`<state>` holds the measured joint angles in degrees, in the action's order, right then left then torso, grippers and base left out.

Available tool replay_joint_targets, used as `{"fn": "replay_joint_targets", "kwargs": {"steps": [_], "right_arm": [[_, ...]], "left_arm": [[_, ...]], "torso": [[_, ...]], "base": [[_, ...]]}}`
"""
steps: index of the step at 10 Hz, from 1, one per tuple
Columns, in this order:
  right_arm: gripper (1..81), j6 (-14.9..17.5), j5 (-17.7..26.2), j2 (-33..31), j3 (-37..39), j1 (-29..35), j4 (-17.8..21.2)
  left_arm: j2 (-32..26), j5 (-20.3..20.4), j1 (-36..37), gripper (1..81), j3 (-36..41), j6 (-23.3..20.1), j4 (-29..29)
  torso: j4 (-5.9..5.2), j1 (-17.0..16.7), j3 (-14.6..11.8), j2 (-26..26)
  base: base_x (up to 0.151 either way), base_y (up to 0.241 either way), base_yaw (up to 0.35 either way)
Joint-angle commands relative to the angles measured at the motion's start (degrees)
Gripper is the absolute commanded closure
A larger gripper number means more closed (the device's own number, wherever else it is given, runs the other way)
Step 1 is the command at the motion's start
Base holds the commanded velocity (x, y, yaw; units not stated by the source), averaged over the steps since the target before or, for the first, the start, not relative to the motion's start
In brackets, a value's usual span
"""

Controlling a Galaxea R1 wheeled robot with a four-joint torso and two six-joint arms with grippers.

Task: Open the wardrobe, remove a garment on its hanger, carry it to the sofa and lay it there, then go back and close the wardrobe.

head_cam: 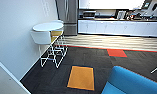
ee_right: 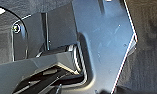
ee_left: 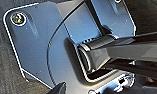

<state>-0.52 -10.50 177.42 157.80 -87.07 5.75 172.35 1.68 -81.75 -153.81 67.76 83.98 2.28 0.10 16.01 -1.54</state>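
At five o'clock I see the sofa (head_cam: 134,82) bare of any garment, so laying seems undone; either pincer's state I cannot tell.

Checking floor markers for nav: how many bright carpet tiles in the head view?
2: an orange tile near the sofa, and a red tile farther off by the wood floor. The sofa may hide more.

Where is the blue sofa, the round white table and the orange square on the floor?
sofa (head_cam: 134,81), head view, on its blue rounded back.
round white table (head_cam: 47,26), head view, on its top.
orange square (head_cam: 81,77), head view, at its middle.
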Motion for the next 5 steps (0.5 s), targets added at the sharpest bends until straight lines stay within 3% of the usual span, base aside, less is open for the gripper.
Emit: {"fn": "replay_joint_targets", "kwargs": {"steps": [1,5], "right_arm": [[1.0,-0.1,3.8,0.1,0.0,0.1,0.3],[1.0,-0.1,3.8,0.1,-0.1,0.1,0.3]], "left_arm": [[-0.2,-1.7,0.1,1.0,0.3,0.0,-0.4],[-0.3,-1.7,-0.3,1.0,0.3,0.1,-0.4]], "torso": [[0.0,0.0,0.0,0.0],[0.0,-0.1,0.0,-0.1]], "base": [[-0.08,0.0,0.0],[-0.086,0.0,0.0]]}}
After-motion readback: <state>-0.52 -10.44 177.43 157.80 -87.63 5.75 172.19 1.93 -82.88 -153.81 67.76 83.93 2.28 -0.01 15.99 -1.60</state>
